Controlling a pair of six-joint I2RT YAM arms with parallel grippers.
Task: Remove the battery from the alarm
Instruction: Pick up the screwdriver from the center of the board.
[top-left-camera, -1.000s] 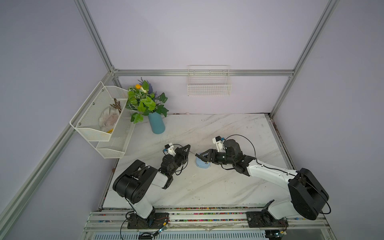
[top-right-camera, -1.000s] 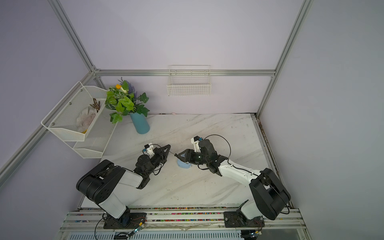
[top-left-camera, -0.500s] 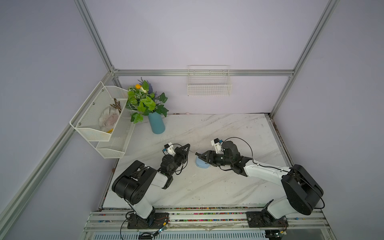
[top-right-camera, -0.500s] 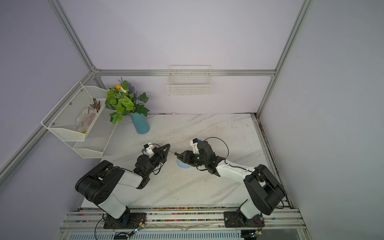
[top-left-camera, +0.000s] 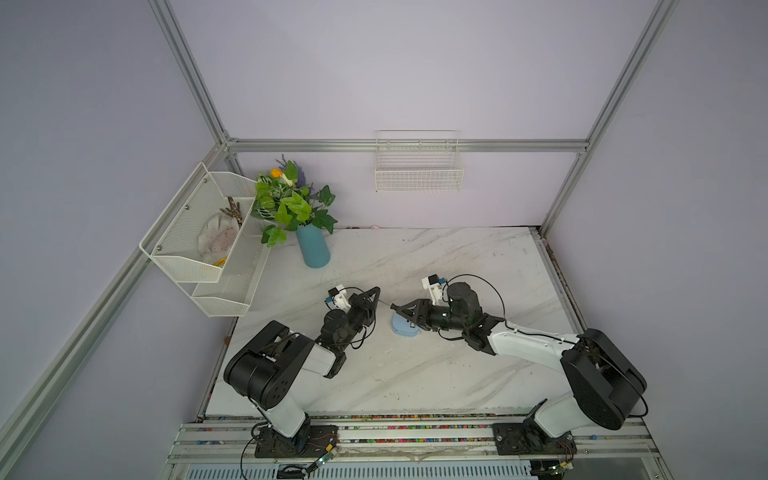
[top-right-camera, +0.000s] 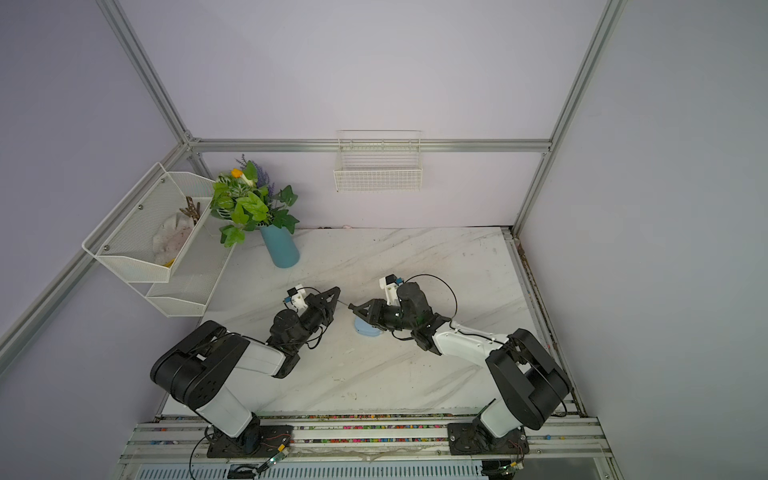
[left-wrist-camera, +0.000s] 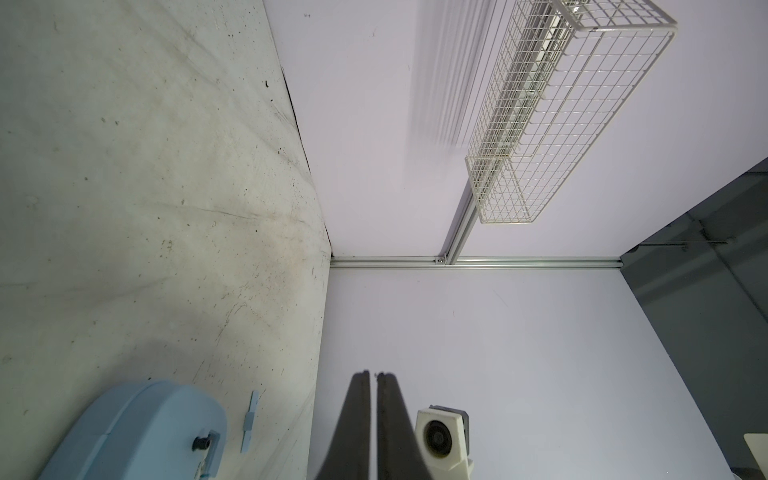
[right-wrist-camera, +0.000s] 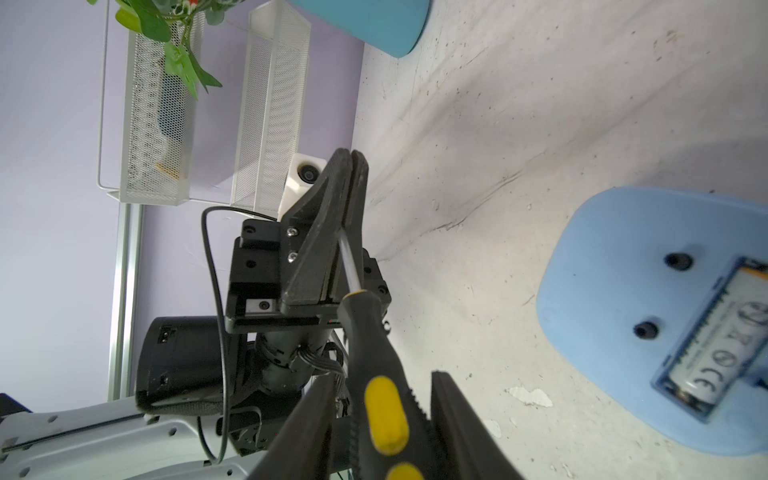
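While the alarm (right-wrist-camera: 615, 299) lies face down on the desk (right-wrist-camera: 540, 124), its plain blue back is turned up and the compartment there is uncovered. Inside it sits the battery (right-wrist-camera: 710, 361), silvery white with small printed marks, not lifted out. From my left wrist I see a small light-blue strip (left-wrist-camera: 249, 419) on the desk just beside the alarm.

My left tool (right-wrist-camera: 351, 154) is pressed together, its two sides flat against each other. The thin metal shaft of the screwdriver (right-wrist-camera: 374, 345) runs into the seam between them and looks pinched there. My right tool (top-left-camera: 393, 306) stands at middle width around the black handle with the yellow patches. One finger (right-wrist-camera: 307, 419) is close against the handle, but a thin gap shows beside the other, so the handle is not clamped.

In both top views the two tools meet tip to tip, and my right tool partly hides the alarm.
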